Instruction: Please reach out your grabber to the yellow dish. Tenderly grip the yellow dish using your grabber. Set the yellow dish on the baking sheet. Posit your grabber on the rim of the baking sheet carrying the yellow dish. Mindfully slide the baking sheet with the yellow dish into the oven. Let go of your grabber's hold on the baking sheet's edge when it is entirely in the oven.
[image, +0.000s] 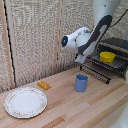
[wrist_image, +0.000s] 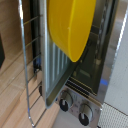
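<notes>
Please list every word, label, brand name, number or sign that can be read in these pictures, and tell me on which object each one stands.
No text can be read in either view.
The dark grey and silver toaster oven has two round control knobs; any marks around them are too blurred to read.
The large white patterned plate carries only a rim decoration, no letters.
The blue cup and round yellow dish look plain.

Blue cup (image: 81, 82) before oven (image: 116, 50) — near rack front.

From the exterior view we look across the wooden table (image: 90, 107) toward the toaster oven (image: 112, 55), fairly far back; our wrist view sits close against that oven (wrist_image: 85, 75), sharing its yellow bowl (image: 106, 56)
</notes>
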